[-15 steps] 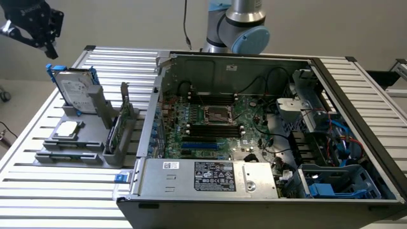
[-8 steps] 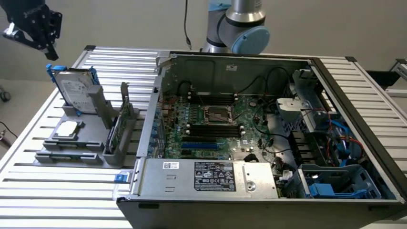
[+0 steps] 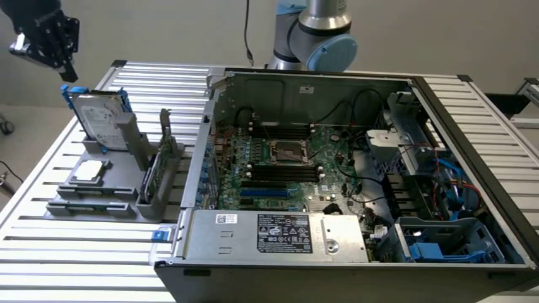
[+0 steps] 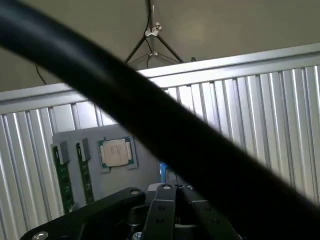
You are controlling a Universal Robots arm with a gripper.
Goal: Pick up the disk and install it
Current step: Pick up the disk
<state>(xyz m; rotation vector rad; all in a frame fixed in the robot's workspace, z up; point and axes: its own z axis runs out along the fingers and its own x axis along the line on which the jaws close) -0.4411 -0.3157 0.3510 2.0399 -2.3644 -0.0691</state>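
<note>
Your gripper [image 3: 67, 71] hangs closed and empty near the disk [image 3: 103, 123]; descending closed risks striking its upright edge.

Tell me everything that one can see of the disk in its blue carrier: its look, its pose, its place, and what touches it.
The disk is a flat silver-grey rectangle with a white label, framed by a blue plastic carrier. It stands on edge, slightly tilted, in a slot of the grey holder, to the exterior view's left of the open computer case. The claw hangs above it, apart.
</note>
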